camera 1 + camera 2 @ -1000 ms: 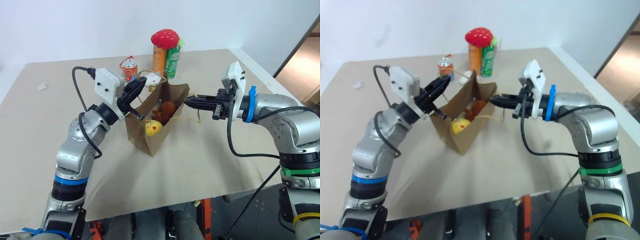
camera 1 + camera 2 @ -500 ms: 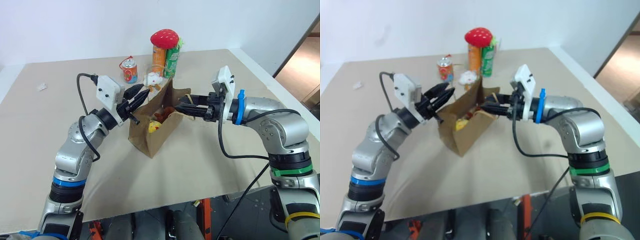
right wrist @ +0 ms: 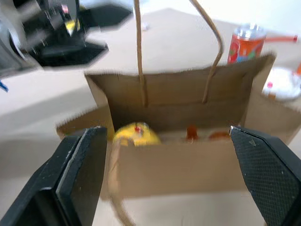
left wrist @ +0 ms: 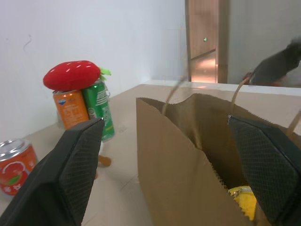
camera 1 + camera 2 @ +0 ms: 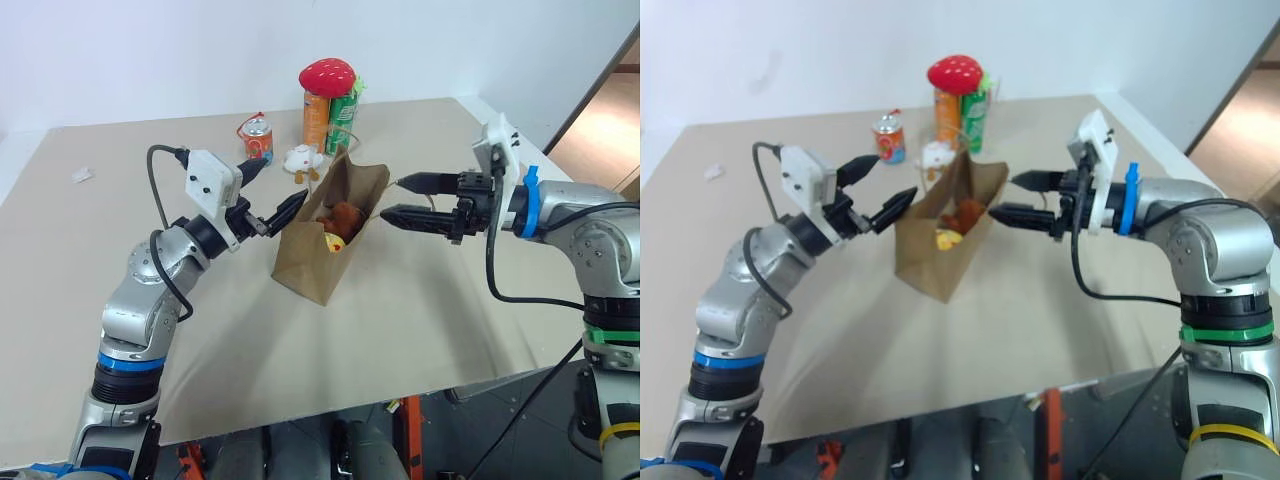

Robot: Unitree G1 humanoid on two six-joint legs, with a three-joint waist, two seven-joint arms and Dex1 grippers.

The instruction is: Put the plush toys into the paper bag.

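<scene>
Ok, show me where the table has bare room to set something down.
Free: the near stretch in front of the paper bag, and the far left side around the small scrap. Crowded: behind the bag, with the red can, the small white toy and the two tall cans.

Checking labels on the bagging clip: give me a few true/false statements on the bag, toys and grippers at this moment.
1. The paper bag stands upright on the table. True.
2. The brown monkey lies on the table beside the bag. False: it sits inside the bag, next to the yellow toy.
3. The left gripper is open. True.
4. The right gripper is shut on a bag handle. False: it is open, holding nothing.
5. A red strawberry plush rests on top of two cans. True.
</scene>
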